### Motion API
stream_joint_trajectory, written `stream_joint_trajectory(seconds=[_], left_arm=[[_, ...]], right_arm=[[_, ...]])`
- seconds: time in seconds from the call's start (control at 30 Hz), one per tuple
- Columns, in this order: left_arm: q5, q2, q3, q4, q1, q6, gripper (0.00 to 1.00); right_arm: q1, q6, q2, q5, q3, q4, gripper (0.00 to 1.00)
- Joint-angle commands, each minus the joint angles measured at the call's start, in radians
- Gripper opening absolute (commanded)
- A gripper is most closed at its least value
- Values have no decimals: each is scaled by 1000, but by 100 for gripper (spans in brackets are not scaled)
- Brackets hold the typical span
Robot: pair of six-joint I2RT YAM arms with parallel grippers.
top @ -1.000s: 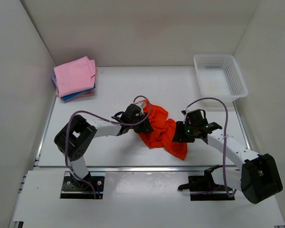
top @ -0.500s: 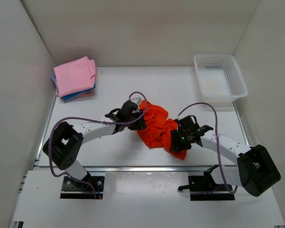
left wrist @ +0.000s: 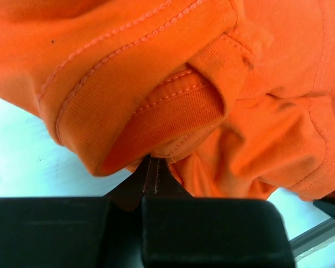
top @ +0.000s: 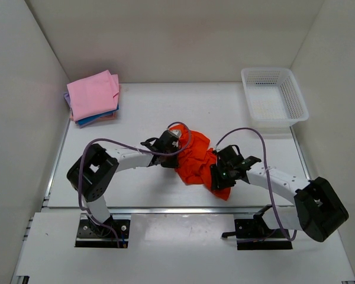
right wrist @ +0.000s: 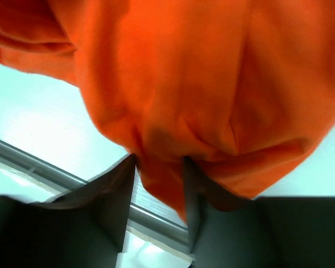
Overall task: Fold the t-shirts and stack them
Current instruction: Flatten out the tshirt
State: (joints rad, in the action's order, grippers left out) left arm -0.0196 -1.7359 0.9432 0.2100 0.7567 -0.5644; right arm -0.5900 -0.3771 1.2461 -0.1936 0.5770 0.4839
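The bright orange t-shirt (top: 195,158) lies crumpled in the middle of the table. My left gripper (top: 175,156) is at its left edge. In the left wrist view my left gripper (left wrist: 154,165) is shut, its tips pinching the ribbed collar fold of the orange t-shirt (left wrist: 212,72). My right gripper (top: 220,177) is at the shirt's lower right end. In the right wrist view my right gripper (right wrist: 159,163) is open, with a hanging fold of the orange t-shirt (right wrist: 184,72) between its fingers (right wrist: 114,192). Folded t-shirts (top: 93,94), pink on top, are stacked at the back left.
A white mesh basket (top: 274,99) stands at the back right corner. White walls close in the table on three sides. A metal rail (right wrist: 50,167) runs along the table's near edge, just under my right gripper.
My left gripper has shut on the shirt's collar edge. My right arm has moved left onto the shirt's lower right end, and its jaws have narrowed a little around the cloth.
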Motion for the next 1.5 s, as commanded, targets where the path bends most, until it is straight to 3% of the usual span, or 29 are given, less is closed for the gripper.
stream_joint_trajectory(seconds=[0.0,0.03,0.1,0.2,0.33,0.37,0.4,0.43,0.73,0.93,1.13,1.27,1.4,1.47], left_arm=[[-22,-45,25,37,3,11,0],[-40,-44,32,42,-5,17,0],[-49,-18,45,86,-19,30,0],[-40,99,49,130,-56,46,0],[-27,338,71,218,-143,70,0],[-17,399,77,259,-167,78,0],[-11,518,98,323,-213,105,0],[-17,544,98,324,-229,106,0],[7,890,127,482,-457,173,0],[87,1036,141,491,-487,155,0],[173,1036,119,572,-494,196,0],[265,1032,27,560,-534,245,0],[282,968,-46,517,-623,291,0],[265,917,-79,497,-652,308,0]], right_arm=[[-37,35,70,18,-25,67,30],[-47,33,90,2,-19,70,9],[-65,30,105,31,12,102,0],[-42,23,52,31,76,123,1],[82,29,-129,28,242,176,0],[137,30,-184,17,263,174,0],[289,41,-297,-36,356,159,0],[291,41,-298,-36,357,159,0],[691,49,-529,-161,491,128,0],[650,27,-585,-9,569,105,0],[671,12,-450,-46,636,6,0],[661,37,-207,-78,694,-51,0],[596,139,161,-40,941,71,0],[578,168,267,15,1094,131,1]])
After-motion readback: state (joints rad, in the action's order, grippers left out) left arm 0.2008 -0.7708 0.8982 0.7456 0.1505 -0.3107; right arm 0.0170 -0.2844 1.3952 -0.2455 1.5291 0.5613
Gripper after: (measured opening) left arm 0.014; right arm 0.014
